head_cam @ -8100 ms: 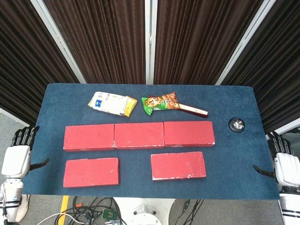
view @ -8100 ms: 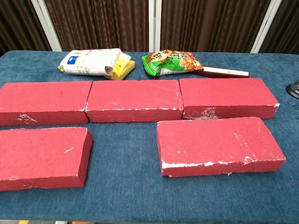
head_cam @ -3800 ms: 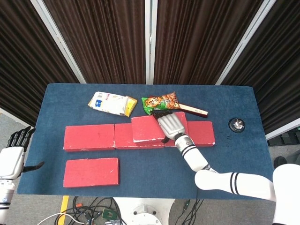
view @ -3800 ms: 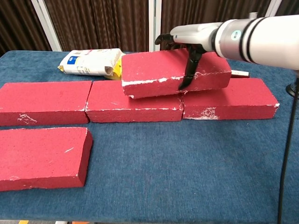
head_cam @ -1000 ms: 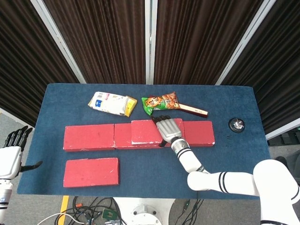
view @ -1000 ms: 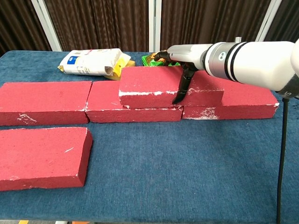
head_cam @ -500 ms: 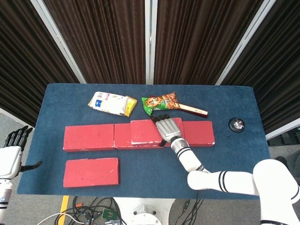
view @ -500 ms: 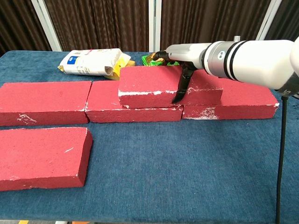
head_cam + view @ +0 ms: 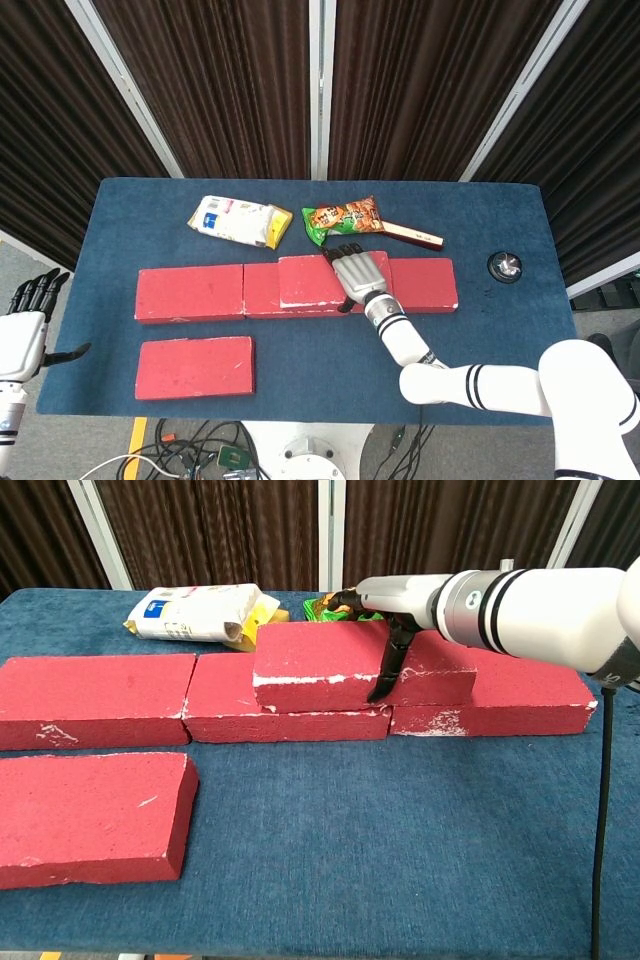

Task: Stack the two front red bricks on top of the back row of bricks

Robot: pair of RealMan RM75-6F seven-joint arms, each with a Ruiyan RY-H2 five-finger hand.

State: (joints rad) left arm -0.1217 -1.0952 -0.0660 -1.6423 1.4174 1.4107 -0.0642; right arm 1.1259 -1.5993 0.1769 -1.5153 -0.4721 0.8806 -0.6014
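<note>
Right hand (image 9: 358,272) flat over stacked brick (image 9: 320,667), thumb down its front, gripping it

Dark pleated curtains (image 9: 230,90) with pale frame bars (image 9: 316,85) behind a blue-clothed table (image 9: 500,330), floor seemingly grey

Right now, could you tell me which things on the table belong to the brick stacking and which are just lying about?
Belong to the job:
stacked brick, on the back row, held by the right hand
front left brick, still to be stacked

Lying about:
white and yellow packet
green snack bag
flat white and dark red box
small round metal object
</note>
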